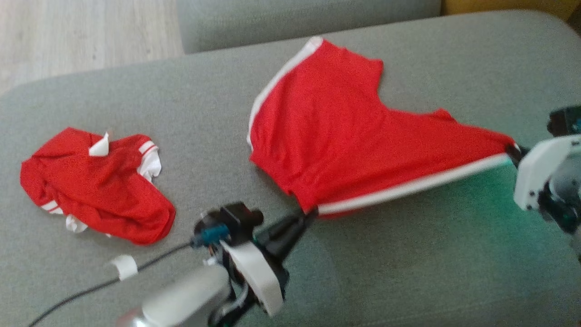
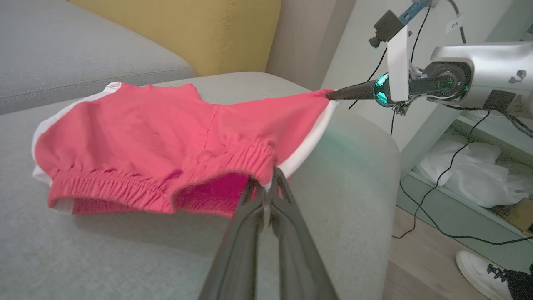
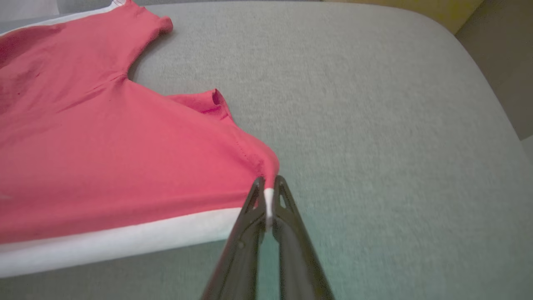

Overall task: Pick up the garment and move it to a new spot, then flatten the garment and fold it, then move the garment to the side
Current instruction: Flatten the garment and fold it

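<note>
Shorts [image 1: 336,136], red with a white side stripe, lie stretched across the centre and right of the head view, over the grey cushion [image 1: 408,272]. The left gripper [image 1: 311,211] at lower centre is clenched on the waistband corner. The right gripper [image 1: 513,150] at the right edge is clamped on the stripe's leg-hem end. A crumpled red garment [image 1: 95,186] lies at the left
</note>
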{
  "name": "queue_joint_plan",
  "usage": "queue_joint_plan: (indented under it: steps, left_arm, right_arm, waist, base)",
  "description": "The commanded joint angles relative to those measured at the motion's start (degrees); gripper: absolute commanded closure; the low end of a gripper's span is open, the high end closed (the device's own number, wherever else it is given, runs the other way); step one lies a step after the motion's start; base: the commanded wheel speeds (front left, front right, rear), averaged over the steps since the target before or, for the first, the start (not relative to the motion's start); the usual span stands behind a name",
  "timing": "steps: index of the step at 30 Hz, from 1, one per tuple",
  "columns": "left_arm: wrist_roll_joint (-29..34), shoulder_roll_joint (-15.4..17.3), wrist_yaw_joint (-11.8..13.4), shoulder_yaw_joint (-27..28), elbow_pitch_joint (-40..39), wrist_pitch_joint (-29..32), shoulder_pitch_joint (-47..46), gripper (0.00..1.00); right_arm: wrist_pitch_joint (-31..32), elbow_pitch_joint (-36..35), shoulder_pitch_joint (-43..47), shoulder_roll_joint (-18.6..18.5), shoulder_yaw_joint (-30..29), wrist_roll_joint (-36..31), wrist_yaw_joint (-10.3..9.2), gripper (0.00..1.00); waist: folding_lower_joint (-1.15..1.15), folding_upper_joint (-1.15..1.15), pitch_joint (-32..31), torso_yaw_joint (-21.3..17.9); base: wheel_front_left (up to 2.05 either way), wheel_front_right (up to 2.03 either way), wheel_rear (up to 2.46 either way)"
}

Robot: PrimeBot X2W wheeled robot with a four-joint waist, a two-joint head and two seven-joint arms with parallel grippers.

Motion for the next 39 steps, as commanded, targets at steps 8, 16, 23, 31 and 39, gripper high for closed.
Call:
queue_joint_plan:
  steps: [8,16,23,31,39]
  left_arm:
    - [-1.69,0.76,2.59,-0.44,-6.84,1.19,4.15,1.0]
    - [-1.54,0.52,5.23,1.71,-9.12,-1.03,4.14,1.0]
    - [-0.43,0.22,6.59,5.18,-8.05,-2.77,-0.24,1.0]
    - [0.24,-1.25,6.65,7.97,-4.67,-3.69,-5.3,1.0]
    - [1.37,-3.73,5.03,7.52,-0.74,-3.49,-9.39,1.0]
  right_arm:
    - [6.71,-10.48,9.17,-8.25,-3.22,2.15,-0.05,1.0]
    - [7.03,-22.25,13.07,-6.51,-12.78,1.08,-0.05,1.0]
    - [5.05,-29.78,9.06,-0.94,-18.33,-5.64,-0.05,1.0]
    - [2.59,-27.87,0.11,2.05,-17.18,-13.06,-0.05,1.0]
    - [-0.85,-17.92,-10.2,4.51,-13.59,-17.83,-0.05,1.0]
  waist:
    - [0.01,0.0,-4.44,-0.63]
    - [0.01,0.0,-3.11,0.14]
    - [0.01,0.0,1.38,2.64]
    - [0.01,0.0,7.53,6.82]
    - [0.01,0.0,12.8,11.1]
  base:
    - [0.0,0.0,0.0]
    - [0.0,0.0,0.0]
    - [0.0,0.0,0.0]
    - [0.0,0.0,0.0]
    - [0.0,0.0,0.0]
